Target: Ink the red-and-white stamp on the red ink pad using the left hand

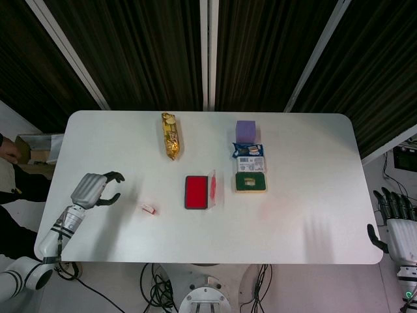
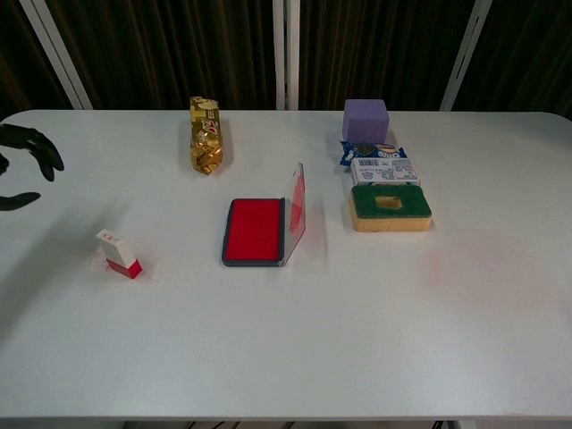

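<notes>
A: Where's the stamp [image 2: 117, 254]?

B: On the table [image 2: 375, 340], tilted, red end down, well left of the ink pad [image 2: 254, 231]. In the head view it's a small speck [image 1: 148, 209] left of the pad [image 1: 196, 192].

A: And the left hand [image 1: 93, 190]?

B: Apart from the stamp, off to its left near the table's edge. Fingers [image 2: 36, 148] spread and curved, holding nothing. The chest view shows only dark fingertips at the left border, well apart from the stamp.

A: Pad open?

B: Yes, its clear lid [image 2: 296, 211] stands up on the right side, red surface bare.

A: Right hand [image 1: 394, 225]?

B: At the lower right of the head view, off the table's corner, fingers upright and apart, nothing in them.

A: What else?

B: A gold packet [image 2: 205, 134] behind the pad; a purple cube [image 2: 365, 120], a blue packet [image 2: 368, 152], a white box [image 2: 383, 170] and a sponge [image 2: 390, 207] in a row to the right.
</notes>
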`<state>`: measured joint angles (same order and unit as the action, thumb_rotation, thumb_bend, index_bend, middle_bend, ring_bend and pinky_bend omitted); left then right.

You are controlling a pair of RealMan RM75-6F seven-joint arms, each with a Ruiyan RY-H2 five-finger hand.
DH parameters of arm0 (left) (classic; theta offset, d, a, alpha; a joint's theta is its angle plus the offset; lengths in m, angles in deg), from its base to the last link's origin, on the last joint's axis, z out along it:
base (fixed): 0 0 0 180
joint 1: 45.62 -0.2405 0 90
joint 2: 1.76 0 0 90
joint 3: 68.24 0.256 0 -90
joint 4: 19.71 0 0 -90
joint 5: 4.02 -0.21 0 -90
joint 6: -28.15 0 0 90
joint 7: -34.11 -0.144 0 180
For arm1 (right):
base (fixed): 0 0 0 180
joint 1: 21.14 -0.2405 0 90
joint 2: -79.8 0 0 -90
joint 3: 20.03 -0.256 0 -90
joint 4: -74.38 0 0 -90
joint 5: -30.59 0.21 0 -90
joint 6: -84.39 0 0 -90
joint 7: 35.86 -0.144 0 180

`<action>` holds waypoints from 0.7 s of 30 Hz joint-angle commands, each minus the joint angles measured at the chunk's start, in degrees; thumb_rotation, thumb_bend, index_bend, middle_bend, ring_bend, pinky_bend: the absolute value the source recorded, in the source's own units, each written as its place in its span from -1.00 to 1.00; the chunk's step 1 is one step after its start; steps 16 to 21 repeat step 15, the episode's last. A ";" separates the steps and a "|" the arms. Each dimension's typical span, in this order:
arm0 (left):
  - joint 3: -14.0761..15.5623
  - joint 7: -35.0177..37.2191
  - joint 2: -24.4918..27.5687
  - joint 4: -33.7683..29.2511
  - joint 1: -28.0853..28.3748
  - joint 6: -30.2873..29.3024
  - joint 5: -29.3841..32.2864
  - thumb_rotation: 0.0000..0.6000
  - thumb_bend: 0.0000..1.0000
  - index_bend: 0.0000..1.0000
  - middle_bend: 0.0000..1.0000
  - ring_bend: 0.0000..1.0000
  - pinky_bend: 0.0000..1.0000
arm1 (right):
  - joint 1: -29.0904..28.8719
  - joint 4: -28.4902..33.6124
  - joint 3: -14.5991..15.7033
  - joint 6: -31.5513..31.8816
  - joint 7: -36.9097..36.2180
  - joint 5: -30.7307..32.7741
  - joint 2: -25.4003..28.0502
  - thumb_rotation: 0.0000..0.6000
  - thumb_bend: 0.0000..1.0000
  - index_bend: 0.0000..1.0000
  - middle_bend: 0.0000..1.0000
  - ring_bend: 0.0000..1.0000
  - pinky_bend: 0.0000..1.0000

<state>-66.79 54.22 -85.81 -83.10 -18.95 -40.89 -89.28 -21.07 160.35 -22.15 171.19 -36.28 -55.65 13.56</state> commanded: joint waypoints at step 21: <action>0.96 -13.97 10.78 -9.20 -16.59 -16.47 2.16 -1.00 -0.51 -0.78 -0.84 -0.83 -0.59 | 0.65 -0.94 0.10 1.49 -1.16 -0.87 -0.87 1.00 -0.30 -1.00 -1.00 -1.00 -1.00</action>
